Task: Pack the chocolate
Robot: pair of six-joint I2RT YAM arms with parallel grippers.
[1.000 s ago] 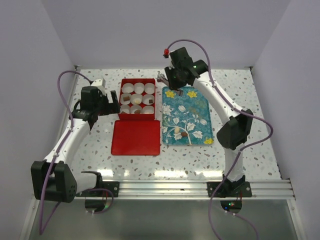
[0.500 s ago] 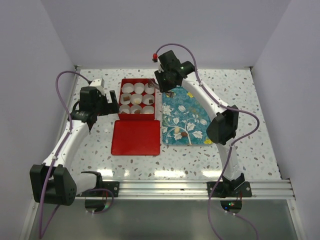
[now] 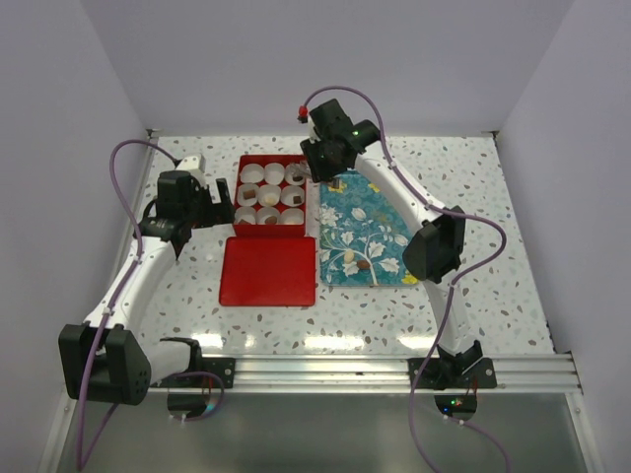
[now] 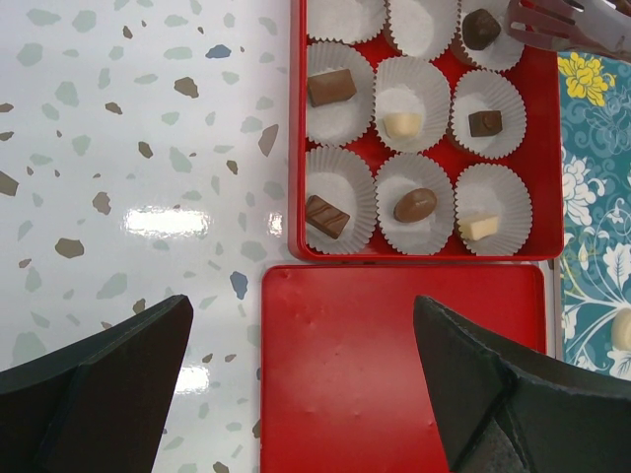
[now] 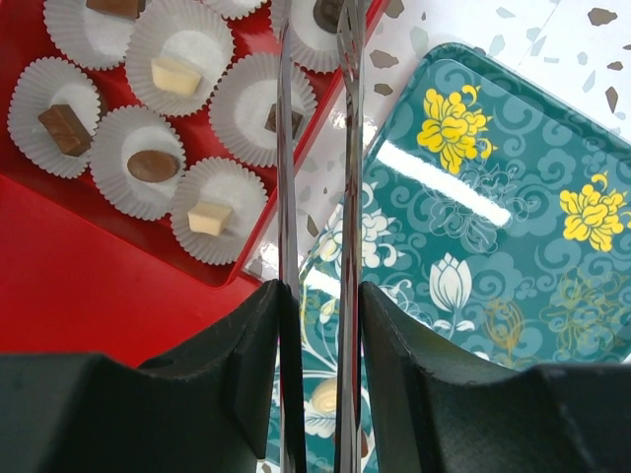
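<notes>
Red box: oval chocolate (image 4: 415, 205) lies lengthwise left-right.

**Left wrist view.** The top edge cuts the far row of paper cups (image 4: 424, 20) in the red box (image 4: 296, 148). The bottom edge cuts the red lid (image 4: 394, 374) and the fingers of the left gripper (image 4: 304, 315). The right edge cuts the teal tray (image 4: 601, 197) and a cream chocolate (image 4: 622, 330) lying on it.

**Right wrist view.** The long fingers (image 5: 284, 148) of the right gripper (image 5: 314, 59) run off the top edge, so we cannot tell whether they hold anything. One finger half covers a dark chocolate (image 5: 296, 121).

**Top view.** We find the chocolates in the box too small to tell apart.
</notes>
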